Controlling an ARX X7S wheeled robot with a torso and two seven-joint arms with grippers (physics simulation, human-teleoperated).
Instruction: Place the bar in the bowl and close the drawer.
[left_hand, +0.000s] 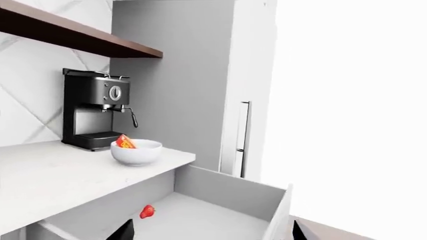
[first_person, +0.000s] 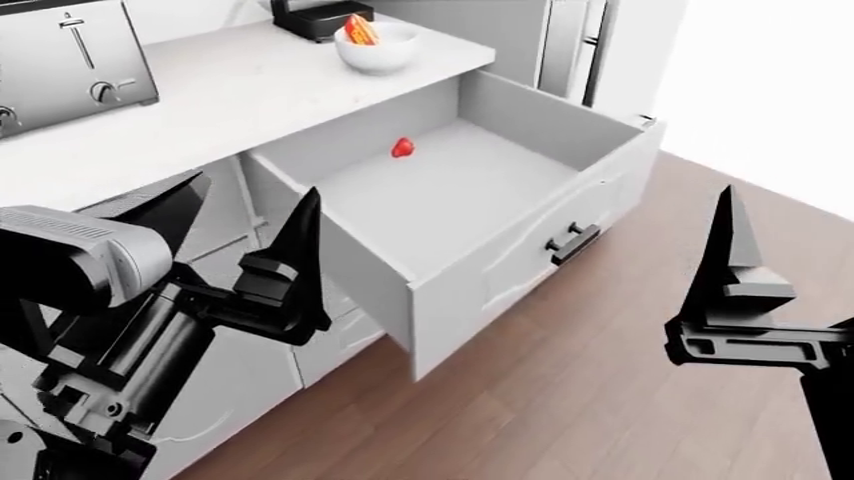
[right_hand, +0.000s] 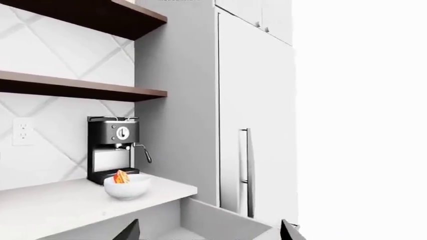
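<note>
The bowl (first_person: 376, 48) is hiding the lower part of the bar (first_person: 359, 29); the bar's lettering is showing too small to read in every view. The head view's top edge is cutting off the coffee machine (first_person: 315, 15), leaving only its base, and its left edge is clipping the toaster (first_person: 67, 62). In the left wrist view, only two dark tips of the left gripper (left_hand: 210, 231) are poking in at the edge. The right gripper (right_hand: 208, 231) is showing likewise, and most of the drawer (right_hand: 227, 217) is lying outside that picture.
</note>
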